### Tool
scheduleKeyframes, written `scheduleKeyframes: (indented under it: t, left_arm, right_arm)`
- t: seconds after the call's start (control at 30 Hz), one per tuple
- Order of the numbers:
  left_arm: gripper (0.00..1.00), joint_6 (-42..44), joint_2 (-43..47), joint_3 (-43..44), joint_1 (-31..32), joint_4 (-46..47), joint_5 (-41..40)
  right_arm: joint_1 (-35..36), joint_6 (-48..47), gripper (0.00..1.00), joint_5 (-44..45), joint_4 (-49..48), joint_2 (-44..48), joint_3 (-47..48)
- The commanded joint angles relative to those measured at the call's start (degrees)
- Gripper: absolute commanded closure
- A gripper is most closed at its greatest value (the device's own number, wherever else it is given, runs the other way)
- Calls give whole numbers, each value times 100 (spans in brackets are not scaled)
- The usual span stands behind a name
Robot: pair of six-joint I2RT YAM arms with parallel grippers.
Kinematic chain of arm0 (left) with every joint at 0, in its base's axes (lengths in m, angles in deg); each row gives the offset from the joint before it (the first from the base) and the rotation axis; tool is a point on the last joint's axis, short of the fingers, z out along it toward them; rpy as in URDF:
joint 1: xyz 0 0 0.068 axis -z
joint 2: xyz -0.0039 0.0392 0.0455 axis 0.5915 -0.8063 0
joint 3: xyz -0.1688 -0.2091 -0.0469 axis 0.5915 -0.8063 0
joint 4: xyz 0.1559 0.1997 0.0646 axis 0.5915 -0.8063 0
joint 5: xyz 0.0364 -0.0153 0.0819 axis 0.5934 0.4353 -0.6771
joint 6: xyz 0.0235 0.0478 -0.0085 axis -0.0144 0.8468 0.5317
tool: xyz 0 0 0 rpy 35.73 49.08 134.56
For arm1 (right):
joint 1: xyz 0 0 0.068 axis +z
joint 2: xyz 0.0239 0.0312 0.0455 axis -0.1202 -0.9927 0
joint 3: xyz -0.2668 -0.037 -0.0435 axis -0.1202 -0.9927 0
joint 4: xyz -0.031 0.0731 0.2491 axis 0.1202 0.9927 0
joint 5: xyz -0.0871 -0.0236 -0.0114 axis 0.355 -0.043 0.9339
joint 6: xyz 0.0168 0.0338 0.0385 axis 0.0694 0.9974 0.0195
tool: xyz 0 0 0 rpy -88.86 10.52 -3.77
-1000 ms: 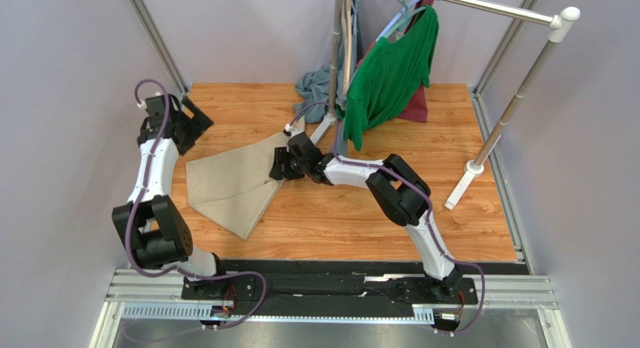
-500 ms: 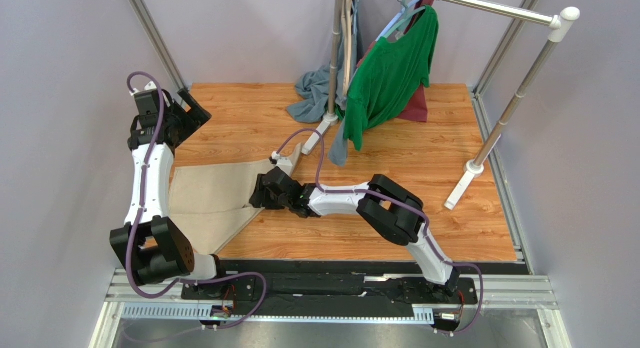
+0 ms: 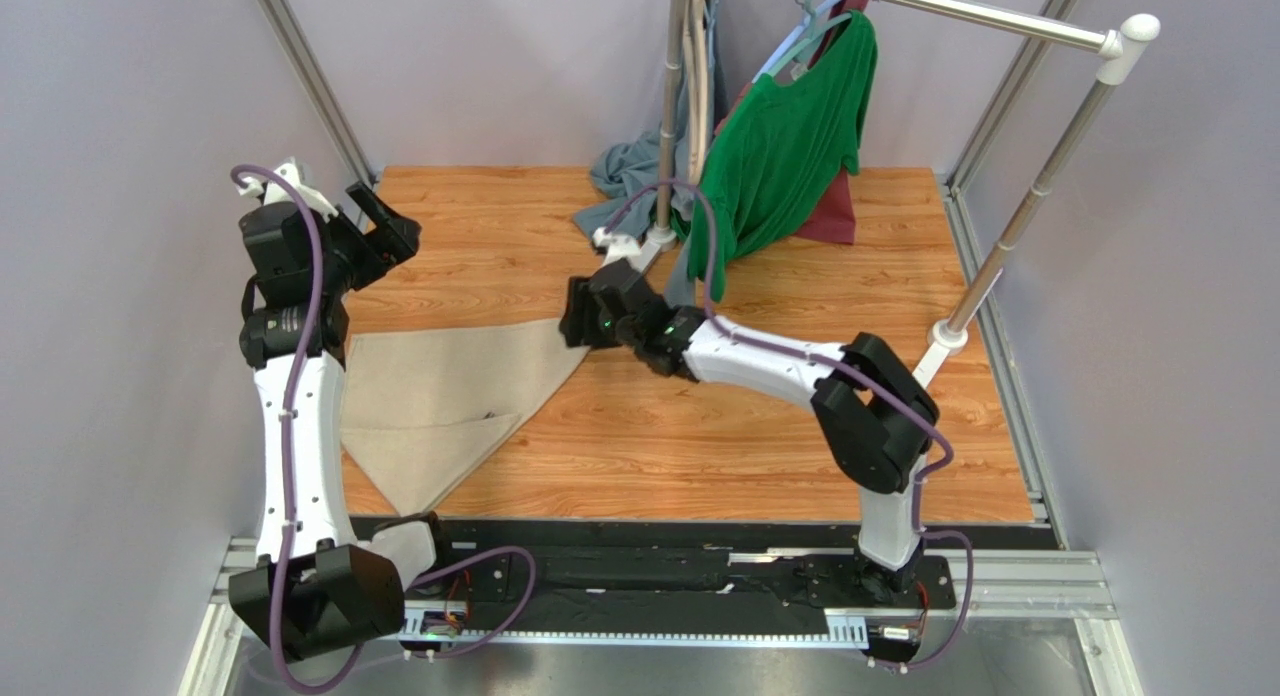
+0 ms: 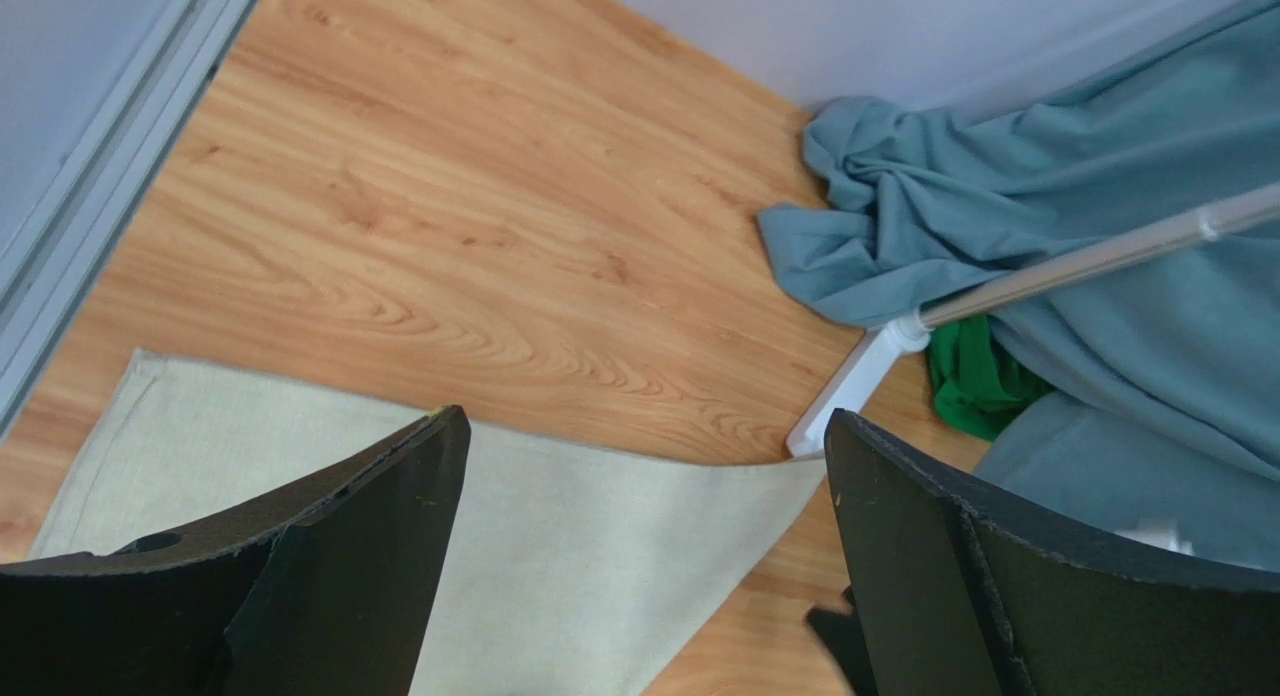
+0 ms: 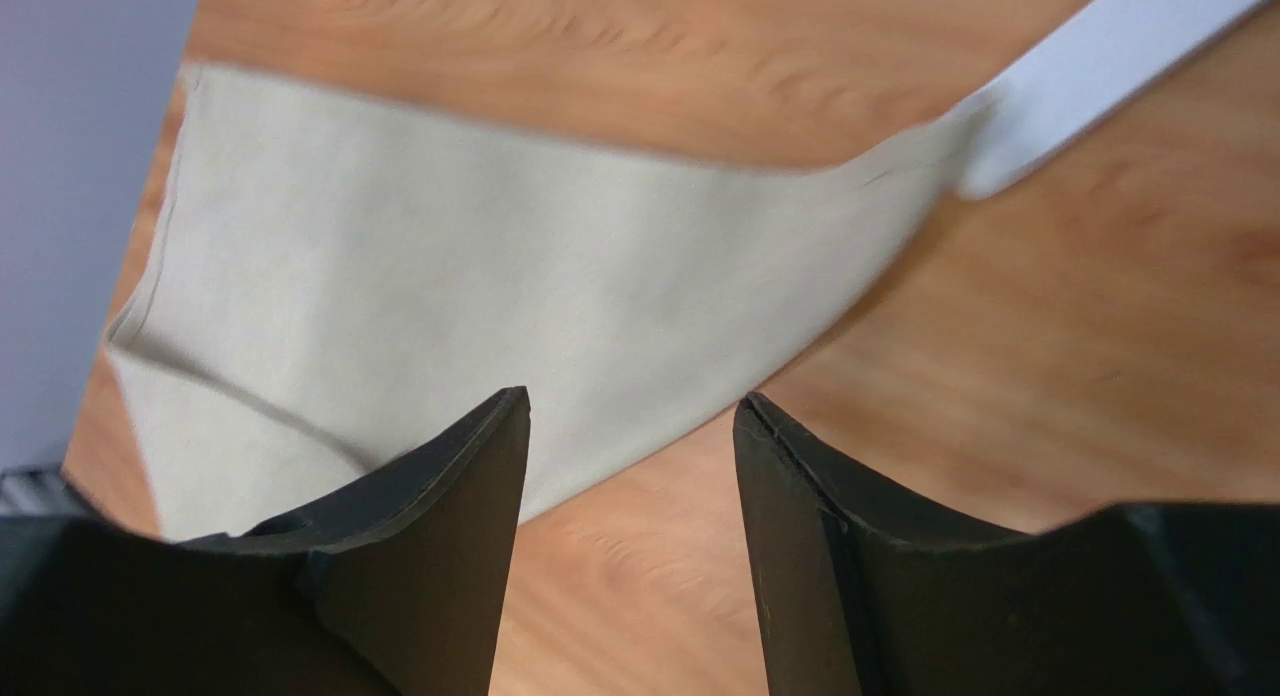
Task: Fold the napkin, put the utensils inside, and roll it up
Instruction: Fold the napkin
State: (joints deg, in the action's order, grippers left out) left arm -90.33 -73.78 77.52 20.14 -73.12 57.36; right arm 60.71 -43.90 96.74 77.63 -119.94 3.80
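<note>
The beige napkin (image 3: 436, 389) lies flat on the left of the wooden table, with a fold line near its front part and a corner pointing right. My right gripper (image 3: 573, 318) hovers just above that right corner, open and holding nothing. In the right wrist view the napkin (image 5: 496, 276) lies beyond the open right gripper (image 5: 631, 401). My left gripper (image 3: 394, 228) is raised over the table's back left corner, open wide and empty. In the left wrist view the napkin (image 4: 601, 561) shows below and between the spread fingers (image 4: 361, 561). The utensils are out of view.
A clothes rack stands at the back, its pole (image 3: 672, 96) and white foot (image 3: 651, 246) close behind the right gripper. A green shirt (image 3: 774, 149) and a grey-blue cloth (image 3: 628, 179) hang there. A second rack foot (image 3: 932, 363) stands right. Walls close in on both sides.
The napkin has shifted left and now lies flatter. My right gripper swung toward the front, then back to the napkin's right corner. The left arm has lifted and stretched upward.
</note>
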Motion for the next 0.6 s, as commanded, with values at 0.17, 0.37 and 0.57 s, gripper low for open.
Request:
scheduleKeyframes:
  t: [0.17,0.37,0.57]
  left_arm:
    - [2,126,-175,-15,-40,369,597]
    - [2,90,-237,-42,-40,404,676]
    - [2,73,-316,-33,-49,413,808]
  right_arm:
    - [-1108,-811,44,-476,-244,-345,-234]
    - [-1152,-486,44,-433,-912,-547,-295]
    - [-1152,-485,45,-275,-1309,-652,-287]
